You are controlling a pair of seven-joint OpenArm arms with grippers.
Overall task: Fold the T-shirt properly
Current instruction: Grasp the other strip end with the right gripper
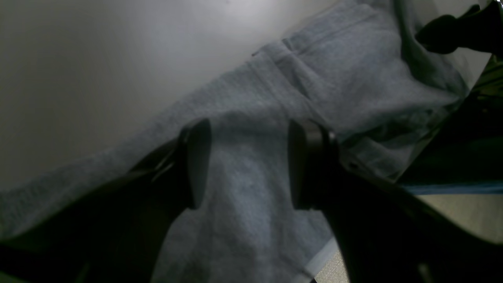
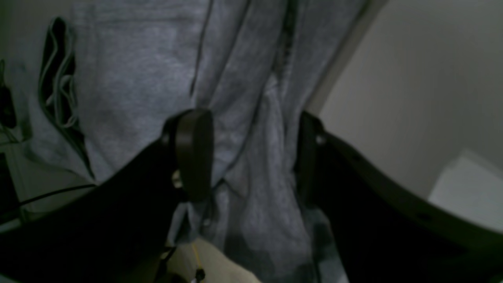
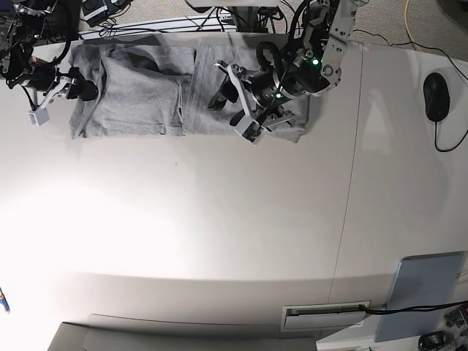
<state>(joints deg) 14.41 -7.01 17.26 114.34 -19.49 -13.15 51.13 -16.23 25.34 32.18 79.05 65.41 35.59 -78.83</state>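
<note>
While the T-shirt [image 3: 146, 91] lies spread along the far edge of the white table [image 3: 219, 234], I am early in the fold, as I judge it: the cloth is roughly flat but still creased, with one ridge running across it just left of my left pincer.

My left pincer [image 1: 243, 165] hangs over the shirt's right-hand part, its two dark pads [image 1: 196, 161] wide apart with only grey cloth showing between them, nothing held. My right pincer [image 2: 251, 157] is at the shirt's left edge, where a loose fold of cloth hangs between its separated pads [image 2: 192, 153]; they do not appear to be pressing on it.

Next, I reckon, each pincer must come down on an edge of the shirt and pinch it, so that one side can be carried over the other. That calls for catching a single clean edge, not a bunched crease.

Right of the shirt, well apart from it, a black mouse [image 3: 434, 97] rests on the table with its cable trailing. Cables [image 3: 139, 28] run behind the shirt's far edge. Neither blocks the fold; the rumpled ridges are the real hindrance.
</note>
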